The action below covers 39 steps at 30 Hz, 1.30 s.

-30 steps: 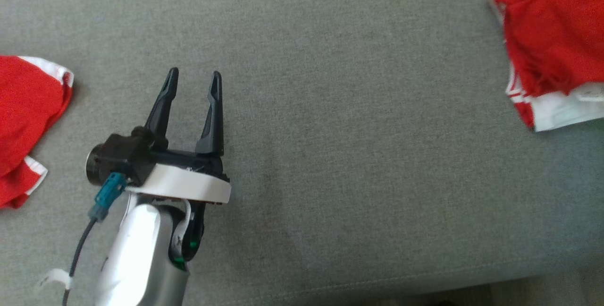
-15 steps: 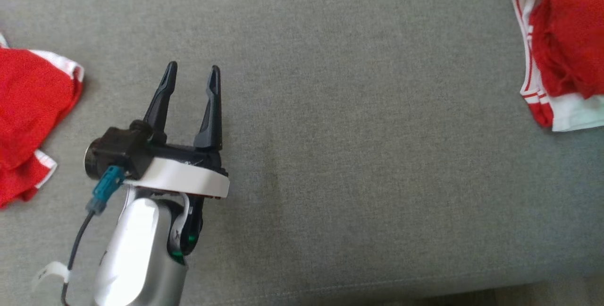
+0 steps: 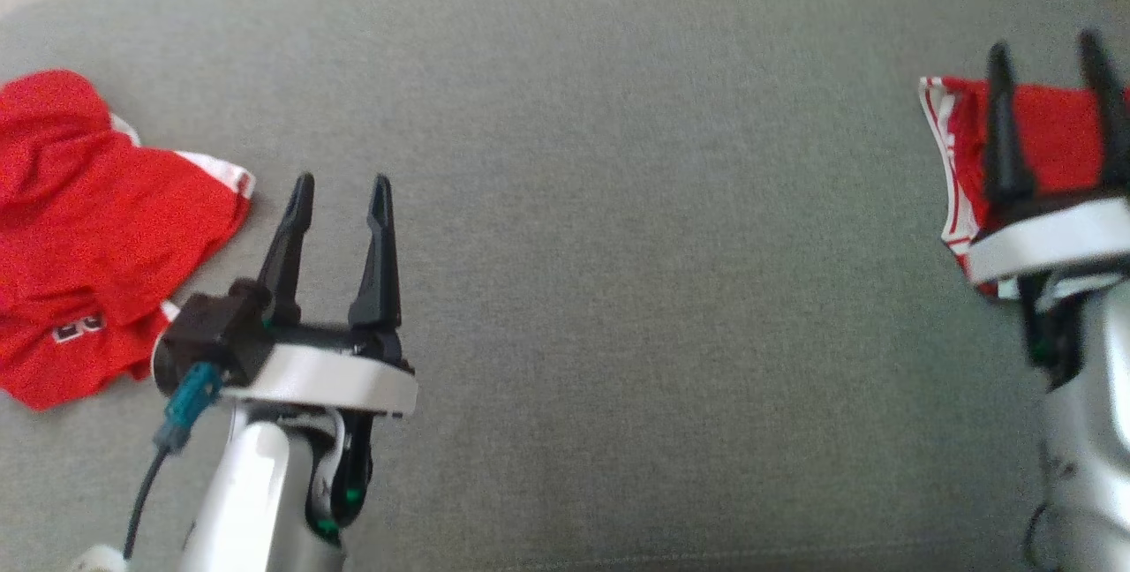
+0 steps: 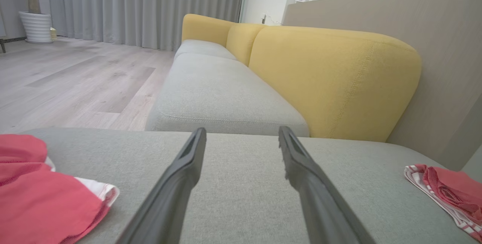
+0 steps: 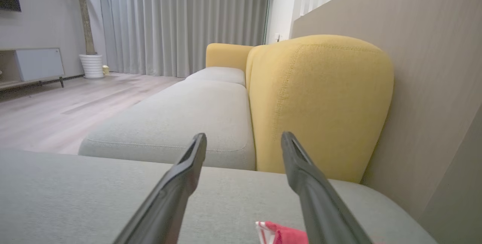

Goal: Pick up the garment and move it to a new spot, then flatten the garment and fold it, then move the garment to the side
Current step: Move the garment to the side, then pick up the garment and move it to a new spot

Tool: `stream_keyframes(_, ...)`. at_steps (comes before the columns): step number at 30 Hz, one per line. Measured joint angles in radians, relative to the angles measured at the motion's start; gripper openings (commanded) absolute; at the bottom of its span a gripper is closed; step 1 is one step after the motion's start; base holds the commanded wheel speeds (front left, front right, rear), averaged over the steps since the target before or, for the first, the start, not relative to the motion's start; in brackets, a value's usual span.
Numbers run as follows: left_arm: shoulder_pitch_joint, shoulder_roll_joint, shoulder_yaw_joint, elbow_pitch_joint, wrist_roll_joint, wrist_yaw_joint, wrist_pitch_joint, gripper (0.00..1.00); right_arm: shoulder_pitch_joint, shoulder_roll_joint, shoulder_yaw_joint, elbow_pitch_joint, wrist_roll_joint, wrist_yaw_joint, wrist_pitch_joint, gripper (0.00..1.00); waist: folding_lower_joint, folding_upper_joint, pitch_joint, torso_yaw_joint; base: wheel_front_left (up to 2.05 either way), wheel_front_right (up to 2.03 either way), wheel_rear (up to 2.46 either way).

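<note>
Evidently the crumpled red garment [image 3: 97, 228] lay on the sofa seat [image 3: 618, 245] just left of my left tool [image 3: 342, 188], its fingers apart and empty, making that the nearer arm, while my right tool [image 3: 1043, 56], likewise spread, hovered over the folded red garment [image 3: 967, 139] at the far right.

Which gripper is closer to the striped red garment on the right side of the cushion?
Right. The right gripper is open over the striped red garment; the left gripper is open far across the grey cushion, beside the other red garment.
</note>
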Motion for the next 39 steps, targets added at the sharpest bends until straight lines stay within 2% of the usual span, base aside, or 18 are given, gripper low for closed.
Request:
stream_keyframes(6,0.088,0.002,0.001,0.004,0.0,0.001,0.0,1.0,0.127,0.114,-0.003,-0.025,0.002,0.0,-0.02,1.0,0.0,0.0,-0.077,0.02,0.0,0.0,0.0)
stream_keyframes(10,0.152,0.002,-0.001,0.01,-0.014,0.01,0.0,1.0,0.221,0.155,-0.03,-0.031,0.001,0.0,-0.033,1.0,0.0,0.0,-0.116,0.024,0.0,0.0,0.0)
stream_keyframes(17,0.18,0.003,-0.008,0.019,-0.046,0.019,0.0,1.0,0.324,0.172,-0.046,-0.026,0.001,0.0,-0.053,1.0,0.0,0.0,-0.138,0.028,0.0,0.0,0.0)
stream_keyframes(29,0.18,0.003,-0.008,0.024,-0.046,0.027,0.0,1.0,0.326,0.172,-0.038,-0.019,0.019,0.0,-0.066,1.0,0.0,0.0,-0.138,0.04,0.0,0.0,0.0)
stream_keyframes(34,0.18,0.003,-0.008,0.023,-0.047,0.035,0.0,1.0,0.326,0.172,-0.018,-0.02,0.019,0.0,-0.07,1.0,0.0,0.0,-0.141,0.081,0.0,0.0,0.0)
stream_keyframes(39,0.18,0.003,-0.003,0.015,-0.047,0.046,0.0,1.0,0.329,0.172,0.025,-0.027,0.011,0.0,-0.07,1.0,0.0,0.0,-0.15,0.152,0.0,0.0,0.0)
